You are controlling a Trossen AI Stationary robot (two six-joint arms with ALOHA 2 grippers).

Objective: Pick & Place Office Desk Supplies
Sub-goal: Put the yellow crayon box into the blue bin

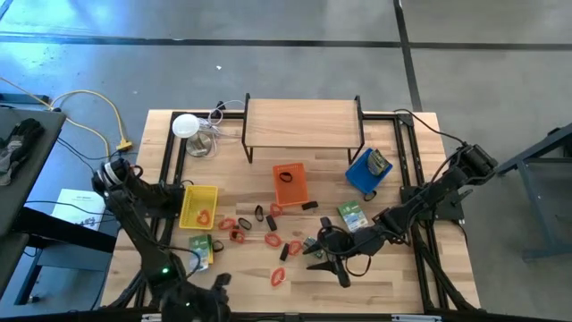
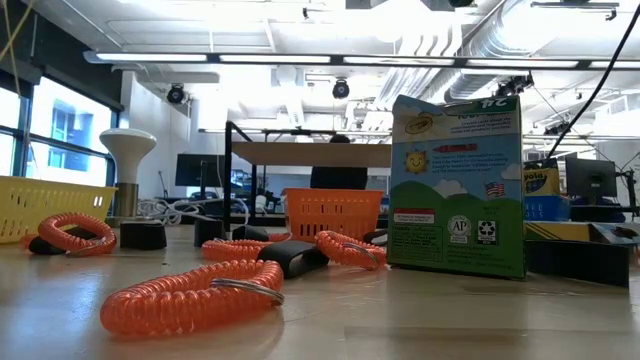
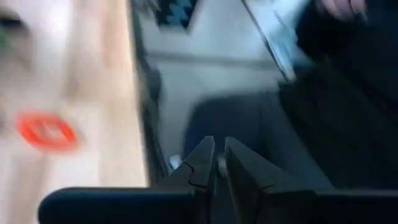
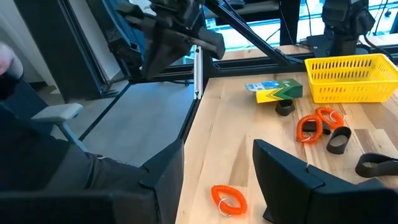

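Desk supplies [image 1: 268,234] loose on table [image 1: 402,277]; left gripper [image 3: 217,163] seemingly closed empty, right gripper [image 4: 217,168] apart.

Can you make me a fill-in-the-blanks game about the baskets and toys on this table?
1. The basket nearest the left arm is coloured ____.
2. The crayon box near the right arm sits in the ____ basket.
3. The spiral coil lying alone near the table's front edge is coloured ____.
4. The right gripper's jaws are ____.

Missing words: yellow; blue; orange; open
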